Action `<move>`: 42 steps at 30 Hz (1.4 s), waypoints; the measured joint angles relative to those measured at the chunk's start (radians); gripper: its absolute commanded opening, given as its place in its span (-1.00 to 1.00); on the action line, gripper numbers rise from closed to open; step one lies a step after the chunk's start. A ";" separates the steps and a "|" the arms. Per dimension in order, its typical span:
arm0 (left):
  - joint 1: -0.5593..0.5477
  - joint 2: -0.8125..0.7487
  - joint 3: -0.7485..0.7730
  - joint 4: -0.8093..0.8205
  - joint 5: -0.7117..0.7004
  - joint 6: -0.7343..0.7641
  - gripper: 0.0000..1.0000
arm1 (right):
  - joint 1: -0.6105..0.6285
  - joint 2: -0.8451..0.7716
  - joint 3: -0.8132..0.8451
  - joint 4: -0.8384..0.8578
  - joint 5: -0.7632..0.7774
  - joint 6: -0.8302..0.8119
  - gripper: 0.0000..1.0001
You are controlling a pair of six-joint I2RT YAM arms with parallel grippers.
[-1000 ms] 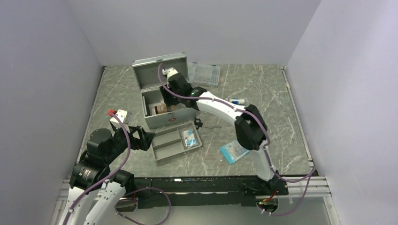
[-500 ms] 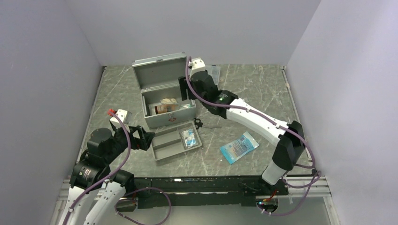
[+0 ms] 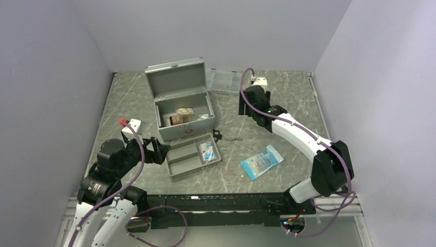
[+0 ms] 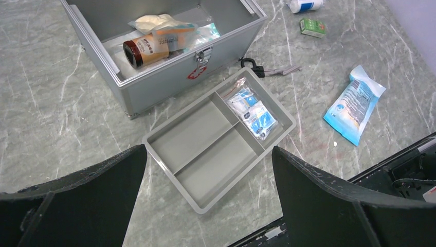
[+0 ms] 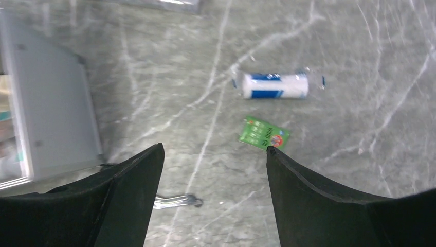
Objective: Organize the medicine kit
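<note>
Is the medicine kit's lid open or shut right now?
Open. The medicine kit has its lid swung back and standing up behind the box, and a brown bottle and wrapped packets show inside.

medicine kit [image 3: 186, 129] behind divided tray [image 3: 180, 159] | pouch [image 3: 262, 161] right of tray — bottle [image 4: 146, 50] in kit

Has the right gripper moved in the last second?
Yes. The right gripper left the open medicine kit and swung rightward in the top view. It now hangs over the table, right of the kit.

Grey medicine kit [image 3: 180, 98], white-veined grey table [image 3: 298, 87], seemingly green-and-red packet [image 5: 264, 133].
</note>
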 measured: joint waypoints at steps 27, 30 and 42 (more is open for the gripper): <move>0.002 0.011 0.000 0.000 0.000 0.000 0.98 | -0.171 0.253 -0.031 -0.101 0.032 0.474 0.99; 0.002 0.011 0.000 0.000 0.000 0.000 0.98 | -0.172 0.294 -0.016 -0.103 0.035 0.480 0.99; 0.002 0.011 0.000 0.000 0.000 0.000 0.98 | -0.193 0.351 -0.008 -0.096 0.031 0.461 0.97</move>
